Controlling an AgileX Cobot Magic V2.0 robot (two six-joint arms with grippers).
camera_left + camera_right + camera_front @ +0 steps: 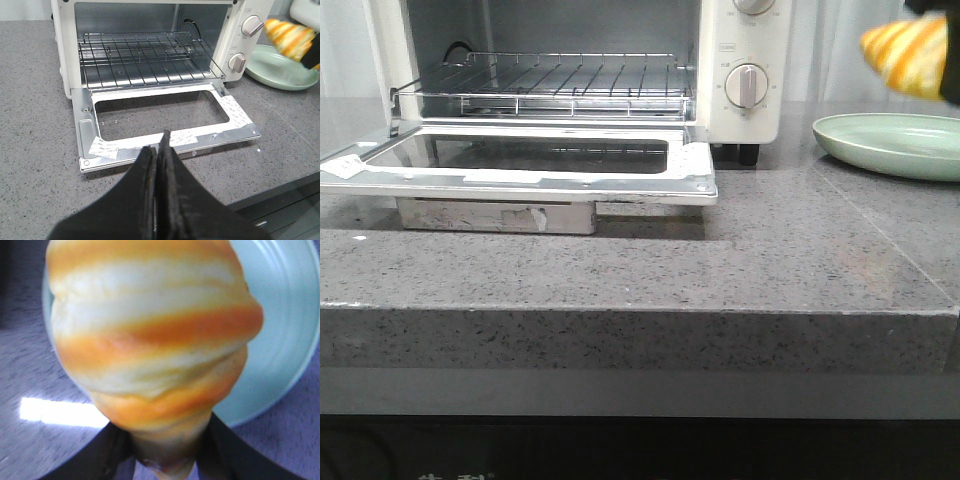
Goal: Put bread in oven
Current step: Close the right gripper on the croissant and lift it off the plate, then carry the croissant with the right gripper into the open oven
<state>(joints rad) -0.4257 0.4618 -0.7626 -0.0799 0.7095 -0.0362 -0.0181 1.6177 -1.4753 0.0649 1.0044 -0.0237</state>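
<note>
The cream-white oven (740, 60) stands at the back left with its glass door (520, 165) folded down flat and its wire rack (550, 85) bare; it also shows in the left wrist view (150, 60). The bread (908, 52), orange with pale yellow stripes, hangs in the air at the far right above the green plate (890, 143). My right gripper (167, 460) is shut on the bread (150, 335), which fills its view. The bread also shows in the left wrist view (290, 37). My left gripper (157, 150) is shut and empty, in front of the open door (165, 135).
The speckled grey counter (770, 250) ends in a front edge across the lower front view. A metal block (495, 215) sits under the open door. The oven's dials (747, 85) face forward on its right side.
</note>
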